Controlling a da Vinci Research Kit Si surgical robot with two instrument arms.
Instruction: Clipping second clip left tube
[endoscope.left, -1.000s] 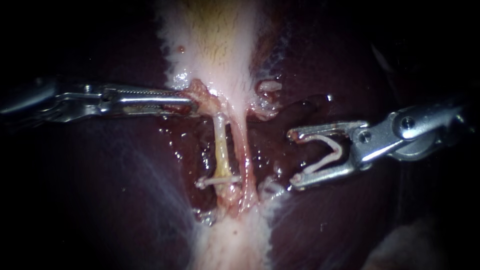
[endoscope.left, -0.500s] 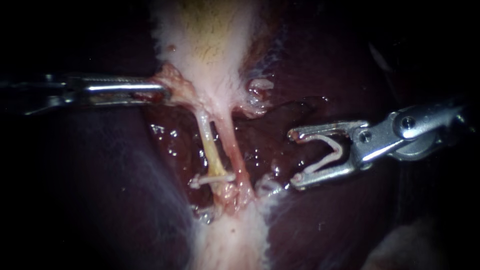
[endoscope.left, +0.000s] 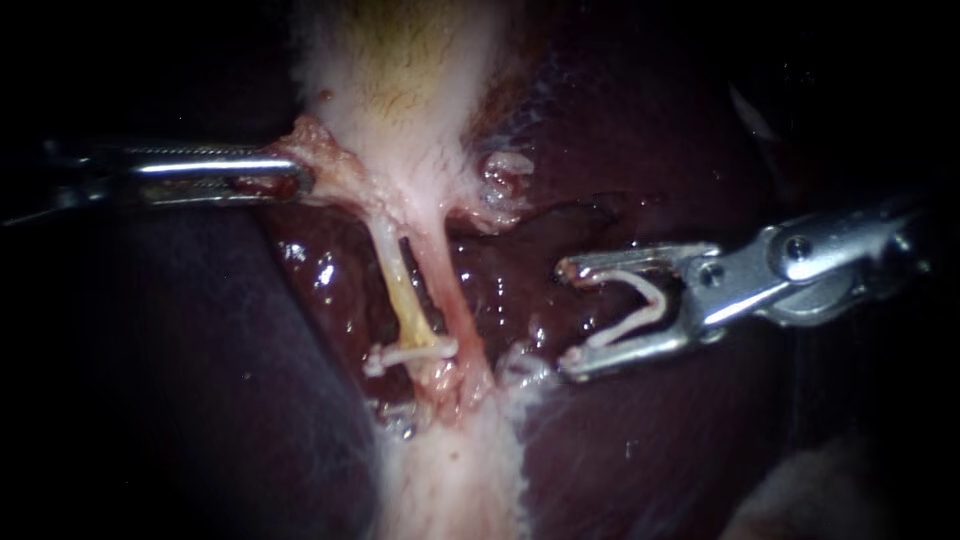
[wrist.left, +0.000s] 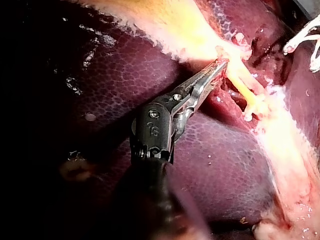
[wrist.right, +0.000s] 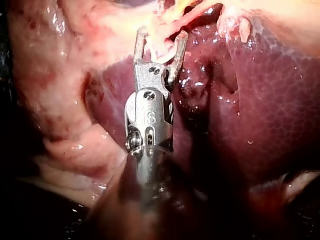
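Observation:
My left instrument (endoscope.left: 296, 172) comes in level from the left, its jaws shut on a flap of reddish tissue at the edge of the pale gallbladder (endoscope.left: 400, 90). Below it run two tubes, the yellowish left tube (endoscope.left: 403, 290) and the pink right tube (endoscope.left: 450, 295). A white clip (endoscope.left: 410, 353) lies across the left tube's lower end. My right instrument (endoscope.left: 570, 315) stands right of the tubes and apart from them, jaws wide with an open white clip (endoscope.left: 640, 305) seated between them. The left wrist view shows the left instrument (wrist.left: 218, 66) gripping beside the left tube (wrist.left: 239, 85). The right wrist view shows the right instrument (wrist.right: 161, 36).
Dark red liver (endoscope.left: 250, 400) surrounds the cleared, wet bed (endoscope.left: 520, 290) where the tubes run. A pale band of tissue (endoscope.left: 450, 480) continues below the clipped end. A small pale tag (endoscope.left: 505, 165) sits right of the gallbladder's neck.
My left instrument has drawn the gripped tissue to the left and a little up, so both tubes now stretch and slant. My right instrument has barely shifted against the tissue.

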